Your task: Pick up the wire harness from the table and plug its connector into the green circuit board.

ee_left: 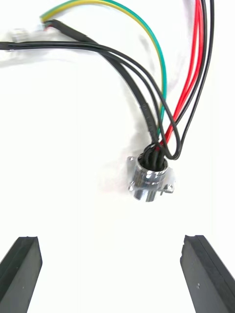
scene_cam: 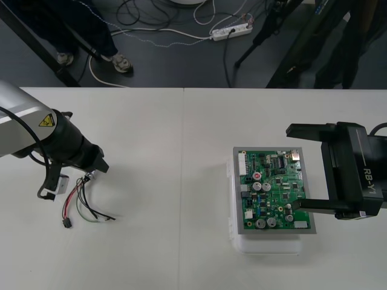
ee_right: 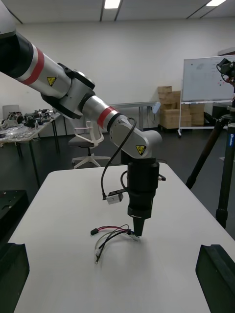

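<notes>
The wire harness [scene_cam: 84,202] lies on the table at the left, its red, black and green wires fanned out and its small black plug [scene_cam: 66,223] at the near end. My left gripper [scene_cam: 95,171] hangs straight down over the harness's far end. In the left wrist view its fingers [ee_left: 22,264] stand wide apart, open, with the round metal socket [ee_left: 149,178] lying on the table just ahead of them. The green circuit board [scene_cam: 272,190] sits on its white base [scene_cam: 266,244] at the right. My right gripper [scene_cam: 293,168] is open, level over the board's right side.
The right wrist view looks across the table at the left gripper [ee_right: 137,227] standing over the harness [ee_right: 112,234]. A seam runs down the table's middle [scene_cam: 183,181], with bare table between harness and board.
</notes>
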